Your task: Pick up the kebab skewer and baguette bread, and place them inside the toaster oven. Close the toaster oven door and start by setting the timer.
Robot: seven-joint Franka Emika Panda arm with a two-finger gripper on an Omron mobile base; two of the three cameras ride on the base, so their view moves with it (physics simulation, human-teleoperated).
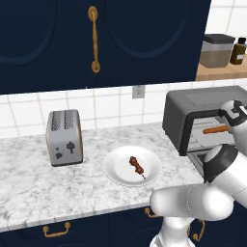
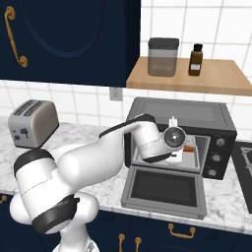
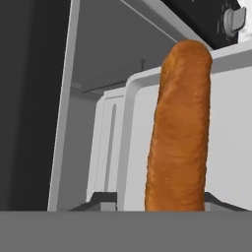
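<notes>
In the left base view, a marbled white desk (image 1: 29,188) is seen below dark blue cupboards. A white plate (image 1: 116,172) lies near the middle of it, and the kebab skewer (image 1: 137,166) is laid on the plate, small against it. A silver slot toaster (image 1: 64,137) stands well to the left of the plate. At the right, the toaster oven (image 1: 193,108) is seen with its front open, and the baguette bread (image 1: 216,129) is shown lying level inside the cavity on a pale tray. The white arm is bent in front of the oven, and its wrist is raised at the right edge, beside the opening. In the right base view, the toaster oven door (image 2: 165,189) is folded down flat onto the desk, its dark pane facing up. The arm is stretched into the opening, and the hand hides most of the cavity; a small orange end of the bread is glimpsed just beside the hand. A grey canister (image 2: 163,56) and a brown bottle (image 2: 196,59) are placed on a wooden shelf (image 2: 221,78) above the oven. In the hand view, the bread is seen close up, resting on the pale tray (image 3: 231,123) inside the oven, with an oven knob at the upper right corner. The fingertips are cropped at the bottom edge, so it cannot be told how wide the jaws stand or whether the bread is gripped.
</notes>
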